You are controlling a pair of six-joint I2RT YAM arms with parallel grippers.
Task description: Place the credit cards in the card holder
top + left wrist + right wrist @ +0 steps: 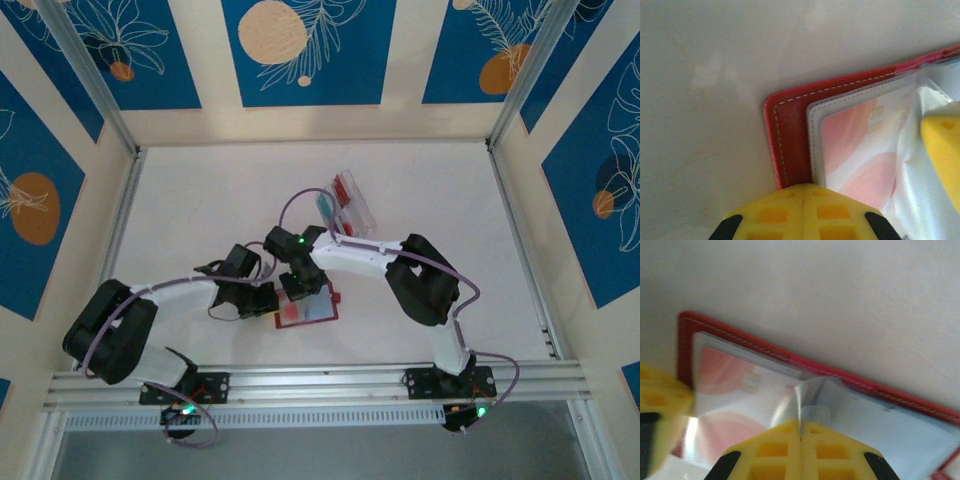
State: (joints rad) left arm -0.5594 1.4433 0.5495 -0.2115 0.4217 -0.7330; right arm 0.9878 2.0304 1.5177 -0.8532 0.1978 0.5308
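The card holder (315, 310) lies open on the table near the front, red cover down, pale clear pockets up. In the left wrist view a pink-and-white credit card (860, 150) sits inside a clear pocket next to the card holder's red stitched corner (790, 135). My left gripper (802, 187) is shut, with its tip at the card holder's left edge (268, 300). My right gripper (801, 425) is shut on a clear pocket leaf (840, 400), pinching it up from the card holder (850, 379). More credit cards (340, 195), red and teal, sit in a clear box.
The clear plastic box (355, 212) stands behind the card holder, right of centre. Both arms meet over the card holder, their fingers close together. Metal rails run along the table's front and sides, with patterned walls beyond them.
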